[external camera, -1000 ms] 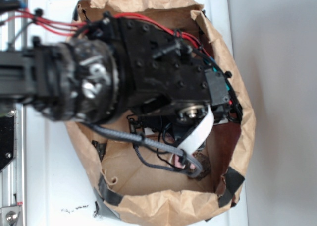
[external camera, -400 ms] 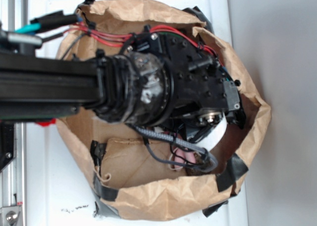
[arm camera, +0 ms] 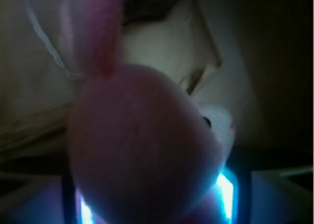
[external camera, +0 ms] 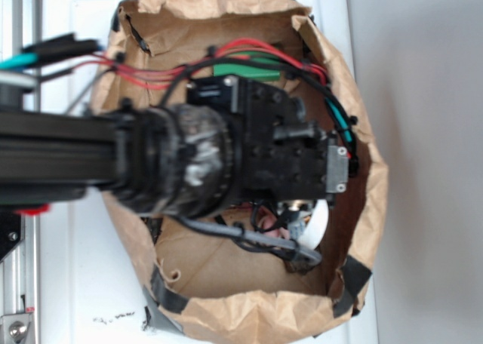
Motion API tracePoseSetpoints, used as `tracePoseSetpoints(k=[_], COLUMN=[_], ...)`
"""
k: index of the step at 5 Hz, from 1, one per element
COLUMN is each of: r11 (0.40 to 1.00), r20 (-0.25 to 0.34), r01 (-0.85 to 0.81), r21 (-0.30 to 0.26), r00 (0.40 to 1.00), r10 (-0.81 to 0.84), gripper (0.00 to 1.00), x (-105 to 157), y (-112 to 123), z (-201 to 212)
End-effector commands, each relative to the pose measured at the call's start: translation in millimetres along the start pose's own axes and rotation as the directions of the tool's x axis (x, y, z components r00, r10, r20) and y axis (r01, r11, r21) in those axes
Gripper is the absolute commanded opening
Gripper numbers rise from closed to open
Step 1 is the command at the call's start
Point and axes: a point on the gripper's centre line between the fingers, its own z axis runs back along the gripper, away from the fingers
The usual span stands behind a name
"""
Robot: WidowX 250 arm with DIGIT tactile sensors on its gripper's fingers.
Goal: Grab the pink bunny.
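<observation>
Pink bunny (arm camera: 142, 155) pressed close between the jaws low in the brown paper bag (external camera: 362, 208), seemingly clamped on its plush body; best kept squeezed firmly and lifted straight, clear of the bag's walls.

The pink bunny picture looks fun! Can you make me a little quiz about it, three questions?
1. True or false: the pink bunny fills most of the wrist view.
2. What does the arm reach into? A) brown paper bag B) metal sink C) glass jar
3. Fill in: the block behind the arm is coloured ____.

Key: 1 true. 2 A. 3 green.

The hand has most likely closed on the bunny; it is between the jaws.
</observation>
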Motion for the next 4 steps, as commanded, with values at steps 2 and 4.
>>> tracePoseSetpoints(k=[2, 4], r11=[0.758, 0.649], r20=[-0.021, 0.066], r01=[-0.65, -0.76], r21=[-0.049, -0.02], r00=[0.759, 0.647], r10=[0.65, 0.76], gripper=[0.0, 0.0], x=[-33.7, -44.4], y=[3.9, -34.5], z=[74.5, 116.1])
